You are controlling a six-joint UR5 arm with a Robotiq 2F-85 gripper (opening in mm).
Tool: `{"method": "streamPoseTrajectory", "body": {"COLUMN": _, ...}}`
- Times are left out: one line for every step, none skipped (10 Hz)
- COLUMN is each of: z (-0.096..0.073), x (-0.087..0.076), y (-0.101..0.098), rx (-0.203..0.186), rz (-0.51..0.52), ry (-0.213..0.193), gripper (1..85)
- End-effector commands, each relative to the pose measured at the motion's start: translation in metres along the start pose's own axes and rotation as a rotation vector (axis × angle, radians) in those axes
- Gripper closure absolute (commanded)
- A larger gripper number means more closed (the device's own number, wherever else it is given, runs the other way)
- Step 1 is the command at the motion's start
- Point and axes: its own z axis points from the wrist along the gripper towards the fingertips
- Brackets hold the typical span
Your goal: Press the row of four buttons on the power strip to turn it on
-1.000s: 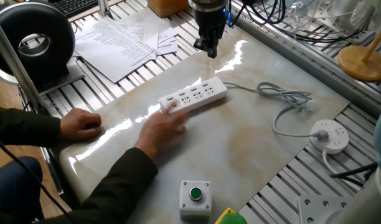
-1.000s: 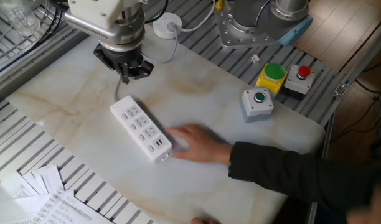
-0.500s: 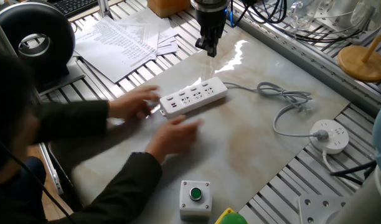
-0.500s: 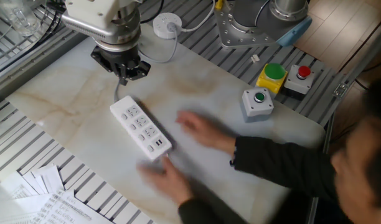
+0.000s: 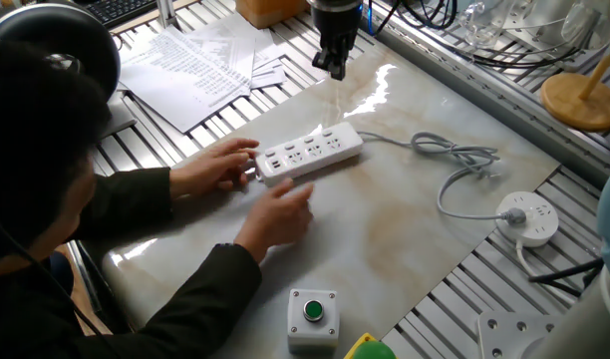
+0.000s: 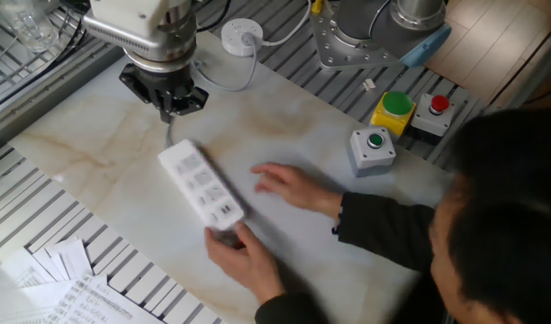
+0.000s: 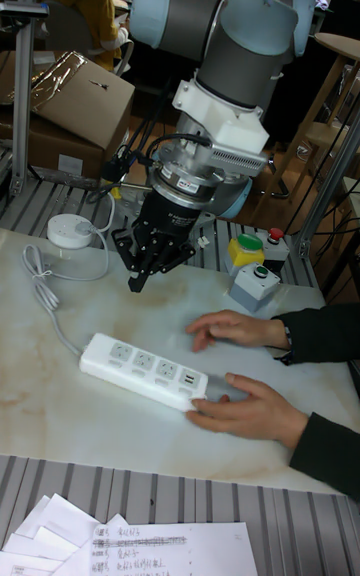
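The power strip [image 5: 309, 155] lay mid-bench, its long axis diagonal, its cord end toward the gripper [image 5: 335, 69] hovering above the bench's far edge. A person's hand [image 7: 243, 407] touched its other end. The gripper's fingers were closed.

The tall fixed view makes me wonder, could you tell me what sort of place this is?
Most likely a robotics lab or test bench: a grey industrial robot arm stands over a marble-patterned tabletop, with a yellow-based green push button and a red-capped grey button box mounted alongside.
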Motion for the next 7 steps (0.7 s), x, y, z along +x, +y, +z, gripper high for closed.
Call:
{"method": "streamPoseTrajectory", "body": {"z": -0.013, "x": -0.008, "y": 0.004, "rx": -0.019, "rz": -0.014, "ry": -0.042, "gripper": 84.7}}
{"method": "streamPoseTrajectory", "body": {"z": -0.013, "x": -0.006, "y": 0.000, "rx": -0.004, "rz": -0.025, "ry": -0.035, "gripper": 84.7}}
{"method": "streamPoseTrajectory", "body": {"z": -0.013, "x": -0.003, "y": 0.005, "rx": -0.024, "rz": -0.032, "ry": -0.023, "gripper": 84.7}}
{"method": "streamPoseTrajectory", "body": {"z": -0.013, "x": 0.001, "y": 0.008, "rx": -0.037, "rz": -0.042, "ry": -0.007, "gripper": 84.7}}
{"method": "streamPoseTrajectory", "body": {"z": -0.013, "x": 0.001, "y": 0.014, "rx": -0.057, "rz": -0.035, "ry": -0.010, "gripper": 84.7}}
{"method": "streamPoseTrajectory", "body": {"z": -0.013, "x": -0.006, "y": 0.017, "rx": -0.068, "rz": -0.010, "ry": -0.035, "gripper": 84.7}}
{"method": "streamPoseTrajectory", "body": {"z": -0.013, "x": -0.005, "y": 0.008, "rx": -0.037, "rz": -0.024, "ry": -0.031, "gripper": 84.7}}
